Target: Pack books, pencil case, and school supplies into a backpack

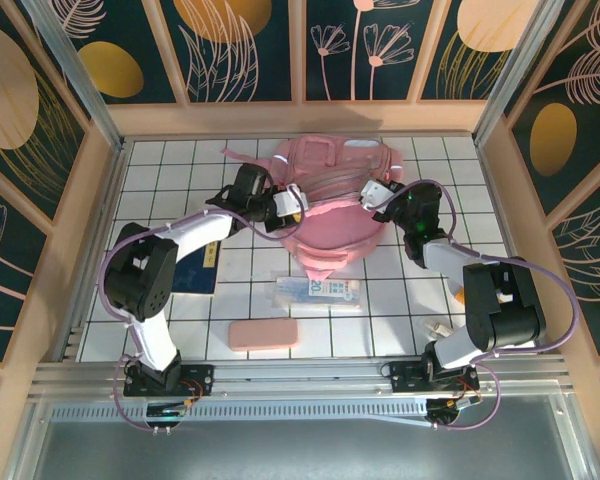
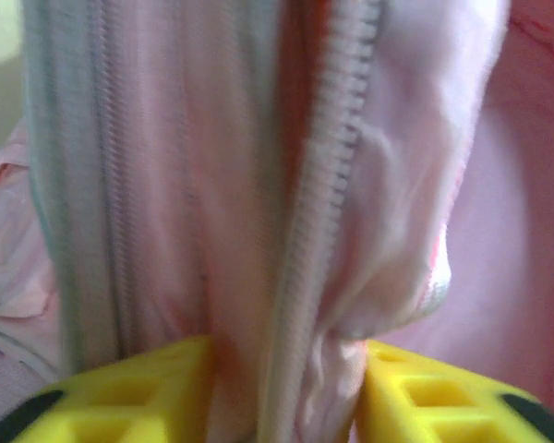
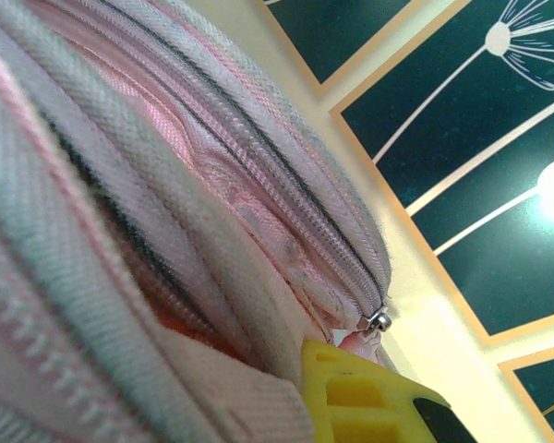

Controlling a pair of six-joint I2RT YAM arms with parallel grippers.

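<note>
The pink backpack (image 1: pixel 335 240) lies at the back middle of the tiled table, its mouth held between the two arms. My left gripper (image 1: pixel 298 203) is at its left edge; in the left wrist view the yellow fingers (image 2: pixel 138 397) press from both sides on a fold of backpack (image 2: pixel 258 231) fabric with a zipper running through it. My right gripper (image 1: pixel 375 195) is shut on the right rim, one yellow finger (image 3: pixel 360 397) showing beside the zipper pull (image 3: pixel 379 320). The navy book (image 1: pixel 196 272) lies under the left arm. In front lie the clear packet (image 1: pixel 315 291) and the pink pencil case (image 1: pixel 263 335).
Patterned walls with wooden frames close in the table on three sides. The metal rail (image 1: pixel 300 375) with both arm bases runs along the near edge. Bare tiles (image 1: pixel 380 330) lie in front of the packet and to the right of the pencil case.
</note>
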